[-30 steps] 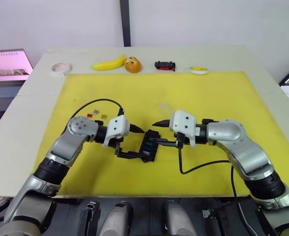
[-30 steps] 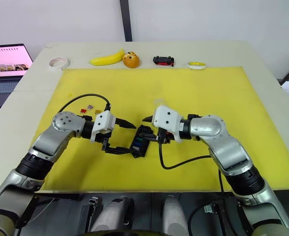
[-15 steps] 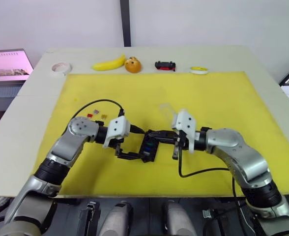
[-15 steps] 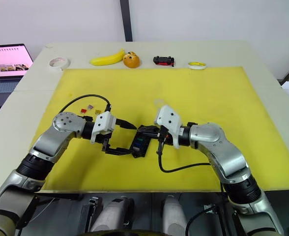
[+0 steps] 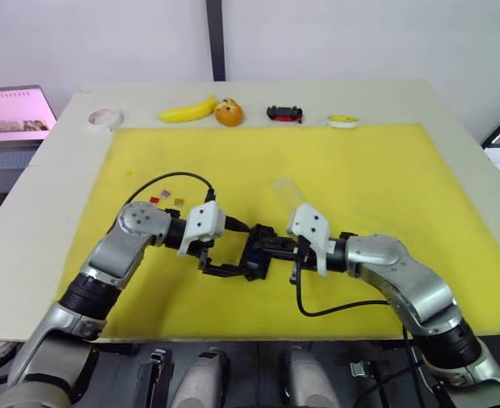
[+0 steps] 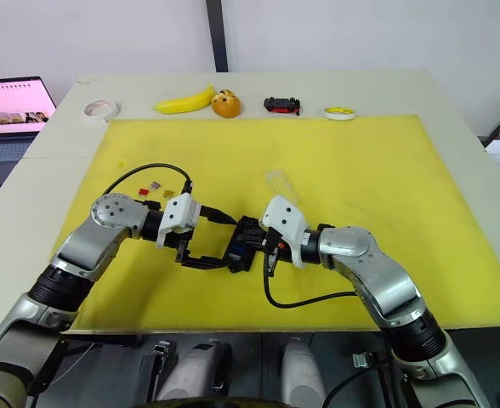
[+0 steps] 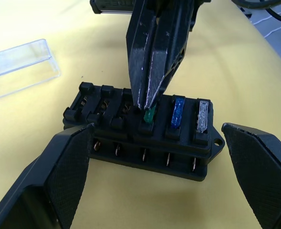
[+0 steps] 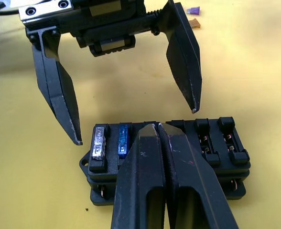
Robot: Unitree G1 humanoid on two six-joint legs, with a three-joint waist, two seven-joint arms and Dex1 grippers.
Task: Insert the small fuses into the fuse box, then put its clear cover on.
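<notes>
Right tool [image 7: 147,107] has swung down onto fuse box [image 7: 145,138], tips pressing down on green fuse [image 7: 150,115] at a slot beside blue fuse [image 7: 178,112]. L tool [image 8: 133,121] spread, straddling box. Clear cover [image 7: 18,67] nearby on yellow mat [image 5: 386,170].

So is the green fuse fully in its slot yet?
It looks so. The green fuse stands no higher than the seated blue fuse, pressed at its top by the right tool over the fuse box.
</notes>
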